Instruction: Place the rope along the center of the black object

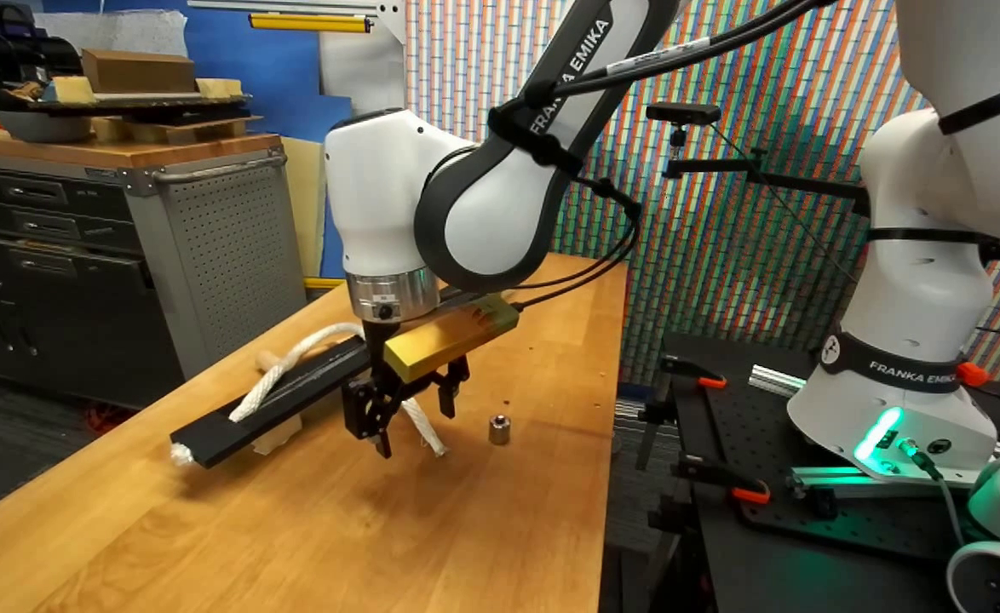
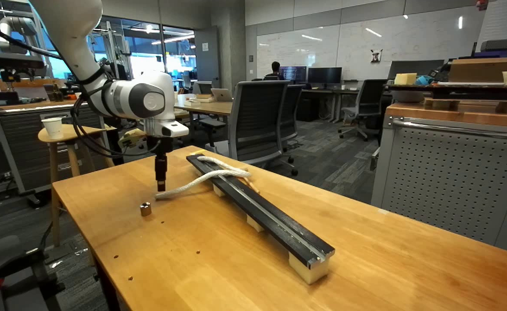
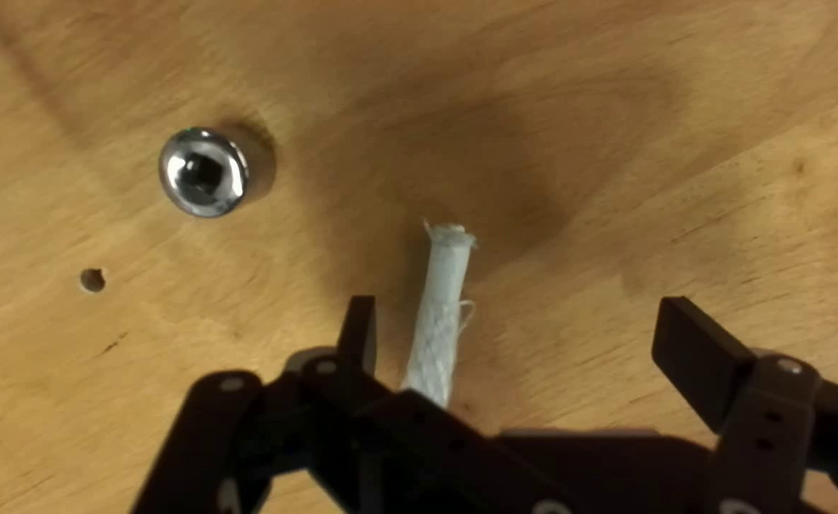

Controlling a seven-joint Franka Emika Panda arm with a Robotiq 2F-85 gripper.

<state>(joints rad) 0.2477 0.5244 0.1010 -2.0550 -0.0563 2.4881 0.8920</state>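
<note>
While the jaws stand wide apart, gripping nothing, the rope [image 3: 439,318] has its loose end just below, off-centre in their span | axis: roughly crosswise to closing, end toward the robot-side edge of the tabletop [image 1: 466,519] | remainder: crossing the black bar [image 2: 275,214], toward the opposite edge | white cup [image 2: 53,128] on stool [image 2: 68,133]: contents hidden

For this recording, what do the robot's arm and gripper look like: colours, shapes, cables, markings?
The arm is white, smooth and rounded, trimmed in dark grey, with FRANKA EMIKA lettering. A silver ring caps its wrist end. The gripper is black, angular and two-fingered, with a yellow-gold block mounted close by. Black cables run along the arm, bound by a black strap.
</note>
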